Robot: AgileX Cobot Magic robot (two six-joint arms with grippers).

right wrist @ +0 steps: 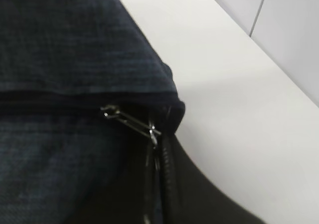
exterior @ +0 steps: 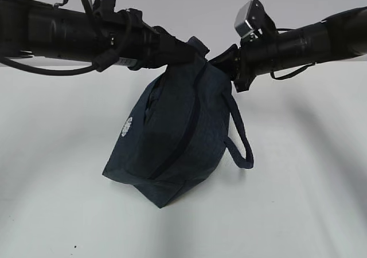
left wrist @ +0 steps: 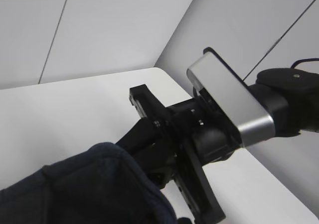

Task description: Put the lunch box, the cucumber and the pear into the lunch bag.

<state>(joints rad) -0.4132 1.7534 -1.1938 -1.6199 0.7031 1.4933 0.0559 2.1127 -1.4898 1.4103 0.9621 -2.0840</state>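
The dark navy lunch bag (exterior: 178,137) hangs from both grippers, and its bottom corner touches the white table (exterior: 304,189). My left gripper (exterior: 186,47) grips its top from the left. My right gripper (exterior: 225,60) grips the top from the right, close beside it. The left jaws are buried in fabric; the right jaws pinch the zipper's metal pull. The bag's long zipper (exterior: 186,135) looks closed. A white mark (exterior: 126,126) shows on its side. The right wrist view shows the metal ring pull (right wrist: 130,121) on navy cloth (right wrist: 65,50). The left wrist view shows bag fabric (left wrist: 75,189) and the right gripper (left wrist: 149,134). The lunch box, cucumber and pear are out of view.
A loop handle (exterior: 241,146) dangles at the bag's right side. The right arm's silver camera housing (left wrist: 229,97) sits just beyond the bag's top. The table's far edge (left wrist: 164,72) meets a grey wall.
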